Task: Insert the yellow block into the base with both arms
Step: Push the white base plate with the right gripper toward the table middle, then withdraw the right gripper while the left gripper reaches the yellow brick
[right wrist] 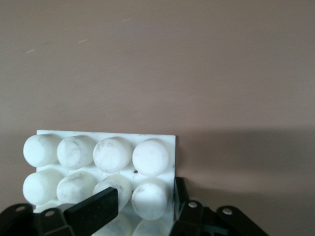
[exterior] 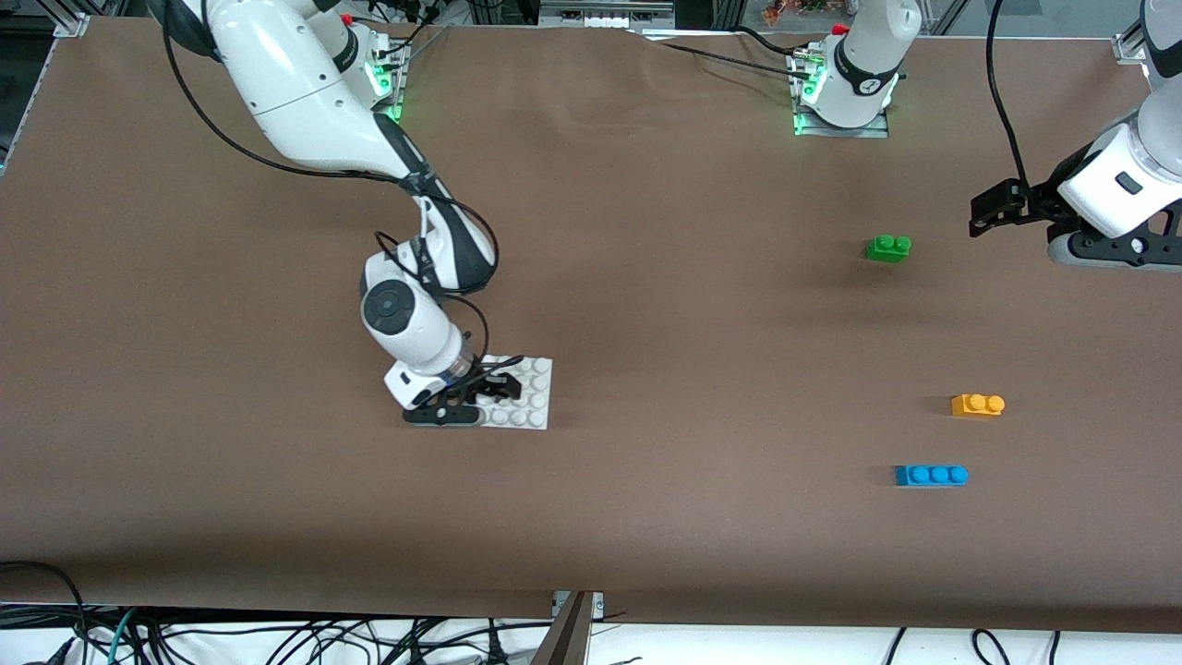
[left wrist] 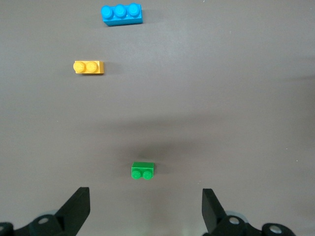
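Black fingers of the right end effector [exterior: 494, 385] are clenched on the edge of the base [exterior: 534, 399], a white square plate with round studs that lies flat on the brown tabletop [exterior: 646, 277] toward the right arm's end. In the right wrist view one finger [right wrist: 93, 210] lies across the studs on top of the base [right wrist: 106, 142] while the other sits at the plate's outer edge, so the grip pinches a row of studs along that side. The right arm [exterior: 305, 102] reaches down to it from its mount.

At the left arm's end of the tabletop the left end effector [exterior: 993, 211] hangs in the air, released, jaws spread wide and holding nothing. In the left wrist view its two fingers [left wrist: 76, 209] frame the green brick [left wrist: 142, 170], which lies on the tabletop below and between them, untouched.

The yellow block [exterior: 977, 405] rests on the tabletop well apart from both end effectors, studs up, nearer to the front camera than the green brick [exterior: 888, 247]. It lies well apart from the base, toward the left arm's end. The blue brick [exterior: 931, 475] sits near the yellow block, nearer still to the front camera. In the left wrist view the yellow block [left wrist: 89, 67] lies between the green brick and the blue brick [left wrist: 121, 14].
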Motion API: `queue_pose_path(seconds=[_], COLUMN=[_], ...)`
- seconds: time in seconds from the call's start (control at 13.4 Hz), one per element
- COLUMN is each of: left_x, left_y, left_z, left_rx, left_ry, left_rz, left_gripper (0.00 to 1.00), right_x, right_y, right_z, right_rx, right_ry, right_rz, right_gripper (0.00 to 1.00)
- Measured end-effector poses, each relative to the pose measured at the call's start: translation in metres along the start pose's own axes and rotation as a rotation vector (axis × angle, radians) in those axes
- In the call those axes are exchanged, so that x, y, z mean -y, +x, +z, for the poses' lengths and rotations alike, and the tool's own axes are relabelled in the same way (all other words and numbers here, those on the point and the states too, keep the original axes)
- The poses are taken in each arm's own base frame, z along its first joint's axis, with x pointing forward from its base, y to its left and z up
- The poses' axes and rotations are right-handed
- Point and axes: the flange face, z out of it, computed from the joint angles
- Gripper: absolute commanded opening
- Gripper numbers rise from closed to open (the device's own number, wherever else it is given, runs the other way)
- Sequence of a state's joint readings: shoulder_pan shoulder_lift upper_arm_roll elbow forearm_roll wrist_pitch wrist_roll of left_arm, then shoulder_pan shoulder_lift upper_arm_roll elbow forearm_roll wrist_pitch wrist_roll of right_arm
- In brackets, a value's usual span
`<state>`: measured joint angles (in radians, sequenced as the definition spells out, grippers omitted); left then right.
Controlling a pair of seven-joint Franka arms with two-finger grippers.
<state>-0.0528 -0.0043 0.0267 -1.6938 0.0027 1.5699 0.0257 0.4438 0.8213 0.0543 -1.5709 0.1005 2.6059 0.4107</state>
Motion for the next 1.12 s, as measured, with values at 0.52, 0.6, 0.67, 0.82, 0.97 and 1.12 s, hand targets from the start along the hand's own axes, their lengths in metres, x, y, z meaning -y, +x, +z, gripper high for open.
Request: queue_pose_path(seconds=[0.52,0.6,0.67,0.82,0.97,1.12], left_x=[0.000,0.000,0.000,0.000,0.000,0.000], left_y=[0.000,0.000,0.000,0.000,0.000,0.000], left_z=[0.000,0.000,0.000,0.000,0.000,0.000], left_rx=[0.000,0.000,0.000,0.000,0.000,0.000], left_ry=[0.000,0.000,0.000,0.000,0.000,0.000], left_rz=[0.000,0.000,0.000,0.000,0.000,0.000], left_gripper=[1.00,1.00,1.00,1.00,1.00,1.00], right_x=[0.109,0.120,0.132,0.156,0.174,0.187], right_y=[-0.032,-0.035,-0.039,-0.048,-0.055,-0.061], right_z=[0.017,0.019,0.020,0.024,0.027,0.029], right_rx=[-0.046,-0.051,-0.056,-0.064,-0.071,-0.078], right_ry=[0.031,0.038,0.047,0.067,0.082,0.094], right_rz=[0.012,0.018,0.030,0.054,0.071,0.080], right_gripper=[0.53,0.53,0.53,0.53,0.54,0.54])
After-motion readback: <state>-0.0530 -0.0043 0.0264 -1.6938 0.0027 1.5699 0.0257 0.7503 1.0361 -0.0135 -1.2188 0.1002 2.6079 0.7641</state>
